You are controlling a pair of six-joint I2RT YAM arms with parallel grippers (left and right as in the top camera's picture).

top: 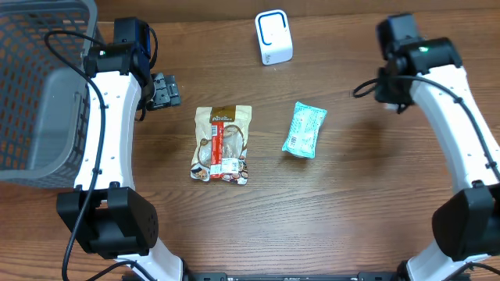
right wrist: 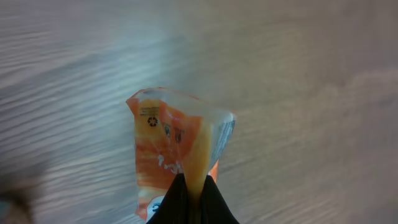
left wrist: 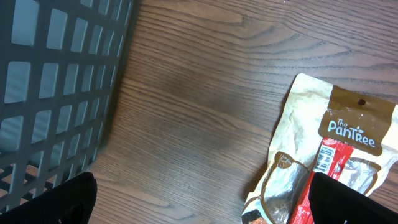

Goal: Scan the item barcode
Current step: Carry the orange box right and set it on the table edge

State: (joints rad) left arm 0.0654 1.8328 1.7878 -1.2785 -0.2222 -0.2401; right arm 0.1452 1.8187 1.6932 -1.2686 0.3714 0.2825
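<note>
The right hand (right wrist: 193, 190) is clamped on an orange packet (right wrist: 174, 137) above the counter (top: 351, 203), well apart from the white scanner (top: 273, 37). 1 teal packet (top: 305, 129) and 1 brown pouch (top: 223, 143) lie mid-counter. The left hand (top: 164, 90), fingers apart, hovers between the pouch and the grey basket (top: 47, 133).

Overhead is bright, even and sharp, shadows soft. In the right wrist view the tabletop (right wrist: 323, 74) blurs pale behind a sharper packet (right wrist: 168, 143).
</note>
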